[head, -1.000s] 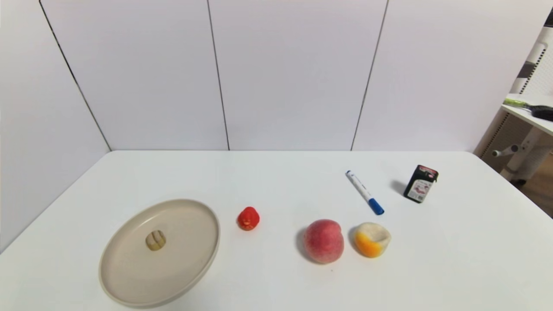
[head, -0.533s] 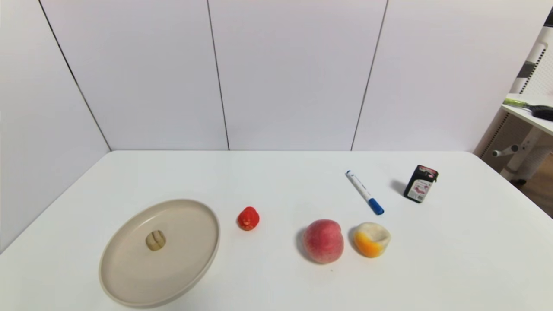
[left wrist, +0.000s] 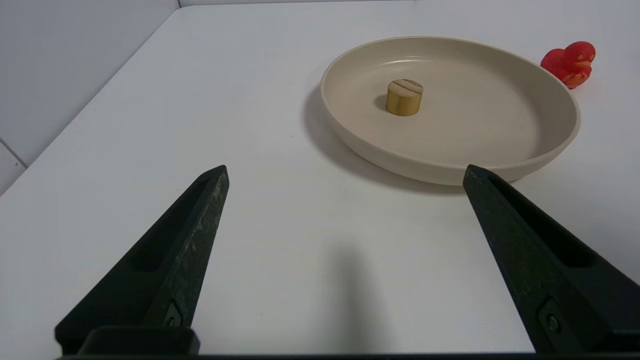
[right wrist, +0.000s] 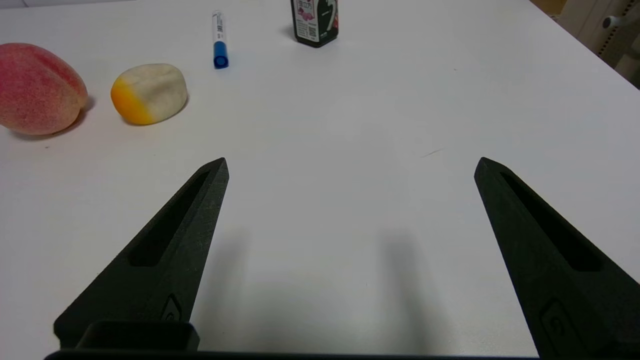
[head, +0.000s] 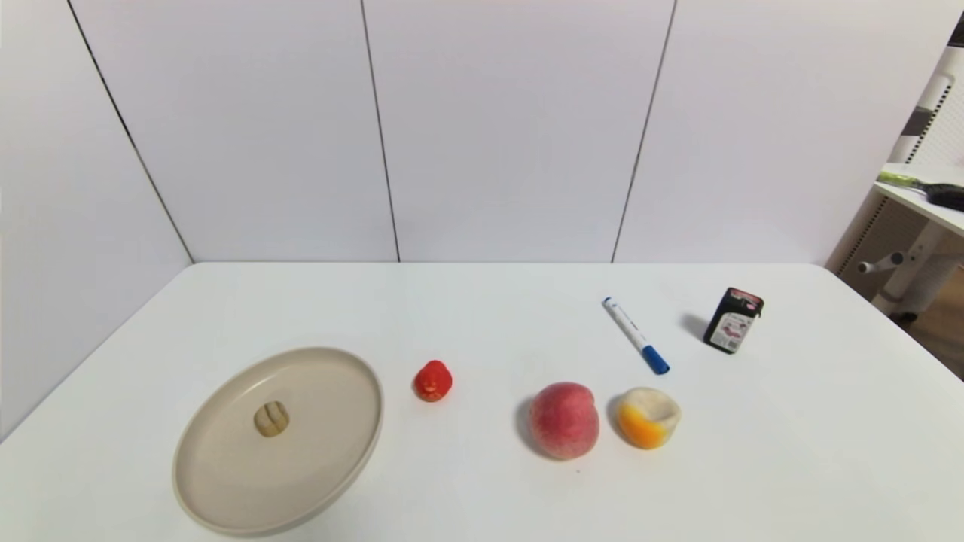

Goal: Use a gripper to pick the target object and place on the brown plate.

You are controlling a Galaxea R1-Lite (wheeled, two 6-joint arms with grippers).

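Tan wooden lump [head: 271, 418] sits flat near the middle of the brown plate [head: 343, 482], so the placement looks done; nothing left but parking, I'd judge. Left gripper [left wrist: 345, 175] hangs low over the table [head: 482, 316] just short of the plate, right gripper [right wrist: 350, 167] off to the other side, fingers on both spread wide, holding nothing. Count: one plate, one lump, one red duck [head: 433, 380], one peach [head: 564, 419], one cut fruit [head: 648, 417], one marker [head: 635, 335], one small black carton [head: 733, 320].

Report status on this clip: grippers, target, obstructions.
Left gripper open, empty, short of the brown plate. Right gripper open, empty, over bare table. Target object resting on the plate. Nothing in the way.
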